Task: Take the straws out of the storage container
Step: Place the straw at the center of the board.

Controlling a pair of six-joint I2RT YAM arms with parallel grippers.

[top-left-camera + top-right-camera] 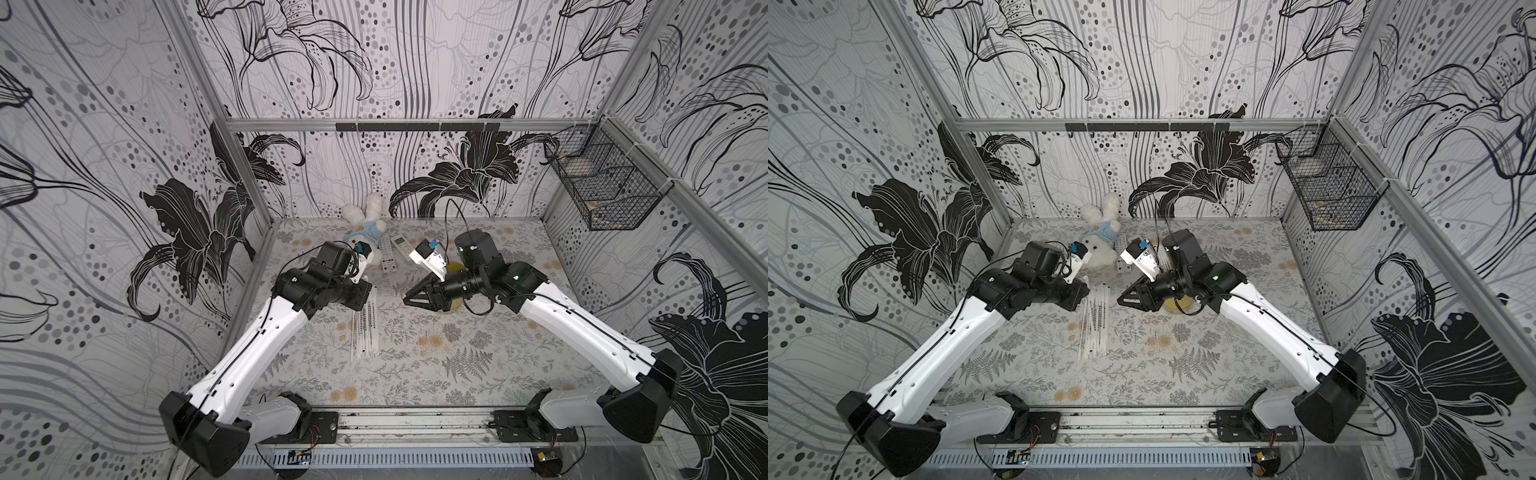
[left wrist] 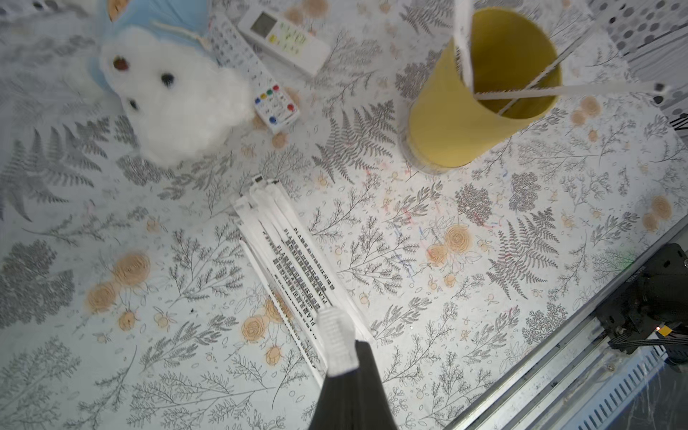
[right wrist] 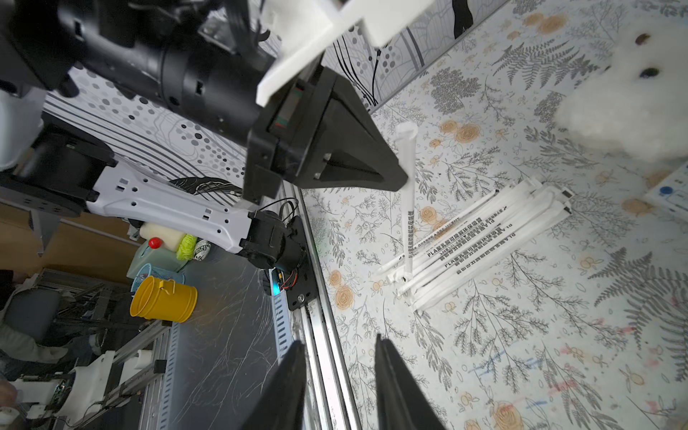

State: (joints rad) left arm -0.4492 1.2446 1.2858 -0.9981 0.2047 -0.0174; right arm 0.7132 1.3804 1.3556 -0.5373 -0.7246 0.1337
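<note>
L gripper (image 3: 404, 182) pinching one upright straw (image 3: 408, 223) by straw pile (image 3: 484, 242) on desk (image 3: 521, 335); R gripper (image 3: 338, 340) spread, empty; yellow cup (image 2: 446, 123) w/ few straws (image 2: 580, 89) inside.

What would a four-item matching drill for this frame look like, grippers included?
Things:
1. left gripper
2. right gripper
3. yellow cup
4. wire basket

States:
A. hung on the side wall
B. upright, a few straws inside
C. shut on one straw, which stands upright at the pile
D. jaws apart, nothing between

Pairs: 1-C, 2-D, 3-B, 4-A
</note>
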